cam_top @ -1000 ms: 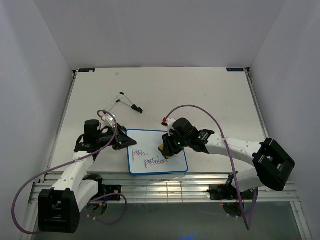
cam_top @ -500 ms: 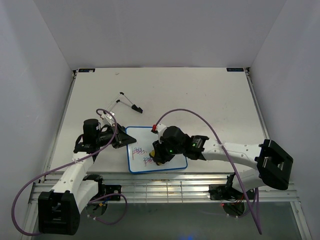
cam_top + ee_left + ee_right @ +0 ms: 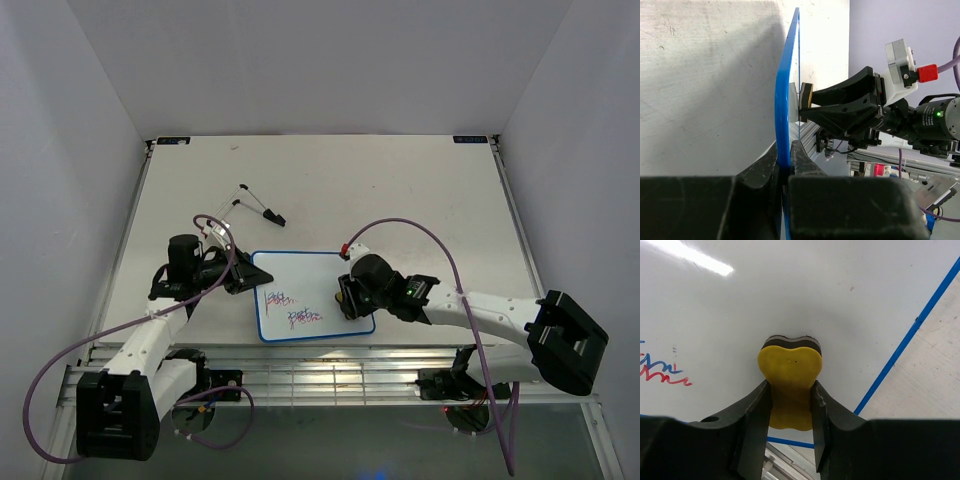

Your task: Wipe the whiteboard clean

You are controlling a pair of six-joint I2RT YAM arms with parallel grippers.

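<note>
Whiteboard [image 3: 300, 272] lies near-middle on the table [image 3: 400, 190], left gripper [image 3: 243, 280] pinched shut on its left edge, right gripper [image 3: 347, 298] down on its right part. Left wrist: jaws clamp the whiteboard's blue rim. Right wrist: narrow jaws hold the eraser [image 3: 790, 365] flat on white; writing [image 3: 662, 371] sits left, so sweeping leftward with even pressure looks best.

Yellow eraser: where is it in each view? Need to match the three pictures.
Top external: eraser on the right part of the whiteboard, mostly hidden under the right tool.
Left wrist: eraser at centre, against the board face, seen edge-on.
Right wrist: eraser at centre, gripped in that tool.
Shared landmark: the board's blue frame.
</note>
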